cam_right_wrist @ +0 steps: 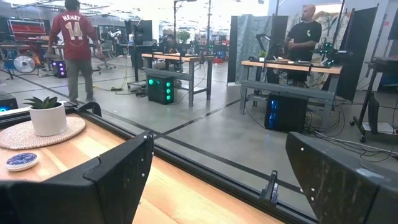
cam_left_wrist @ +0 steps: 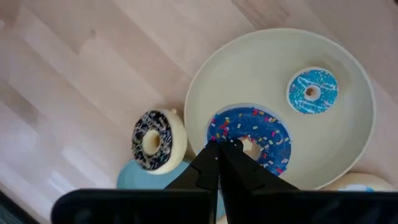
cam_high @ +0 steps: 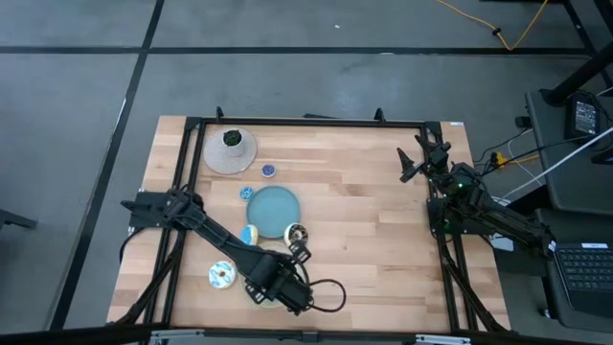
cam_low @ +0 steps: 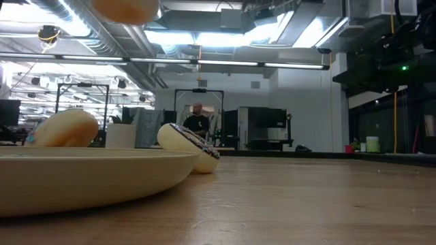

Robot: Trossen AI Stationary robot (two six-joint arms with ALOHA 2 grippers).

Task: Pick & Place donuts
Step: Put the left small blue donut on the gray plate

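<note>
Left gripper (cam_left_wrist: 222,144), jaws closed on a blue donut, hovers over the beige plate (cam_left_wrist: 261,56) bearing 1 other blue donut (cam_left_wrist: 250,134) at the table's 6 o'clock. Right gripper (cam_high: 414,156), jaws wide apart and empty, waits at 3 o'clock. A person's shirt (cam_right_wrist: 74,31) reads "14".

You can read text in only one place: in the right wrist view, the person (cam_right_wrist: 76,46) standing at about ten o'clock in the room beyond the bench wears a dark red jersey (cam_right_wrist: 75,36) with white lettering on its back. It looks like "HENRY" above the number "14", though the name is small. You will find nothing else legible in any view.
</note>
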